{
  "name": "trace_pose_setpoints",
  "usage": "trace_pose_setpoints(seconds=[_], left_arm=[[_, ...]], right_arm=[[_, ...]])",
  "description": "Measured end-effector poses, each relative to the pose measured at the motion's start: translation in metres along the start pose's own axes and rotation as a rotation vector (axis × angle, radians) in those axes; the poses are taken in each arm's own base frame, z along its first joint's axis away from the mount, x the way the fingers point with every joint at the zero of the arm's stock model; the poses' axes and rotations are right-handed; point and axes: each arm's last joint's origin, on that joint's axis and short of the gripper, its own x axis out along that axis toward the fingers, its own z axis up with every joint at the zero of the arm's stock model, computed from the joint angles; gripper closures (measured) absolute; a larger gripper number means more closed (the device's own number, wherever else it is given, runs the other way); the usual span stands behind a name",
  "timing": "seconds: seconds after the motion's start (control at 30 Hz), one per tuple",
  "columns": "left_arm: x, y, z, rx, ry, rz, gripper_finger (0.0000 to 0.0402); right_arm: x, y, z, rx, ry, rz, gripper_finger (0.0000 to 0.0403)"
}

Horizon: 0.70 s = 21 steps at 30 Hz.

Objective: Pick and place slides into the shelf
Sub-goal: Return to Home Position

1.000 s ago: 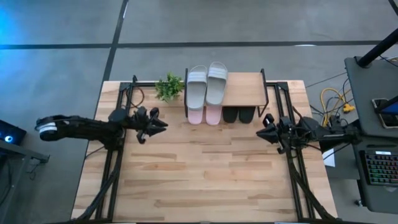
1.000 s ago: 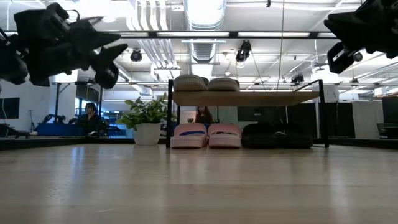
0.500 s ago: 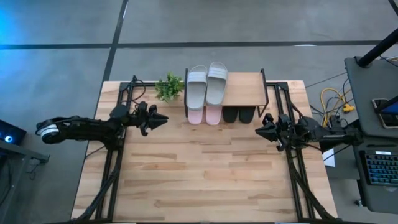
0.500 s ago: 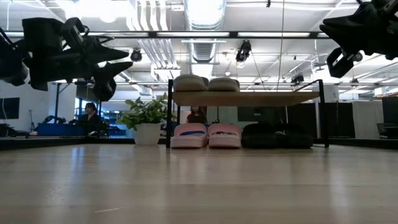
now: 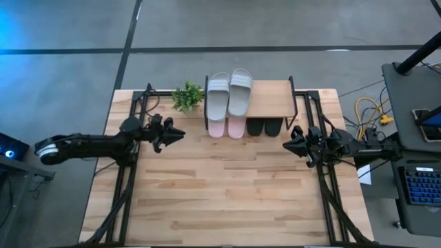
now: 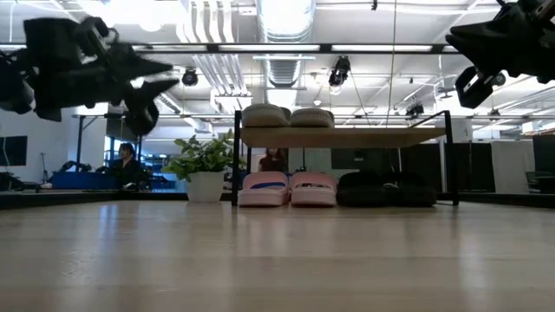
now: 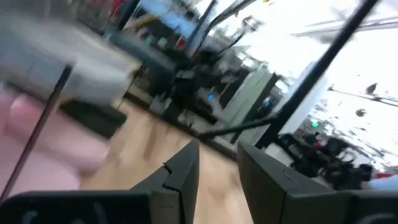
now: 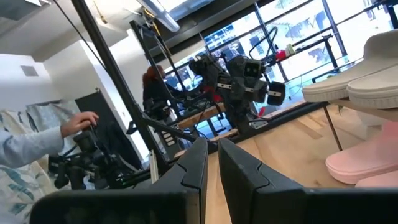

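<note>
The shelf (image 5: 271,98) stands at the table's far edge. A grey-green pair of slides (image 5: 229,94) lies on the left part of its top board. Under the board, on the table, stand a pink pair (image 5: 226,128) and a black pair (image 5: 264,127). My left gripper (image 5: 180,133) hovers above the table, left of the shelf. It points toward the table's right edge and is open, with nothing between its fingers (image 7: 186,171). My right gripper (image 5: 286,146) hovers right of the shelf, shut and holding nothing.
A small potted plant (image 5: 187,96) stands just left of the shelf. Black metal frames (image 5: 127,179) run along the table's left and right sides. A person (image 8: 37,146) shows in the right wrist view beyond the table. Bare wood lies in front of the shelf.
My left gripper has rolled about the line it points along and levelled out, staying in the air left of the shelf. The slides and the shelf have not moved.
</note>
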Motion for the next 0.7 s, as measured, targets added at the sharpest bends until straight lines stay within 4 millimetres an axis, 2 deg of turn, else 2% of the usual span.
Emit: trace_pose_setpoints(seconds=[0.3, 0.7], left_arm=[[-0.005, -0.022, 0.007, 0.049, -0.052, -0.108, 0.0307], [-0.004, -0.043, 0.001, 0.064, -0.013, -0.271, 0.0307]], right_arm=[[0.0, 0.0, 0.0, 0.0, -0.001, 0.0, 0.0369], [0.0, 0.0, 0.0, 0.0, -0.001, 0.001, 0.0369]])
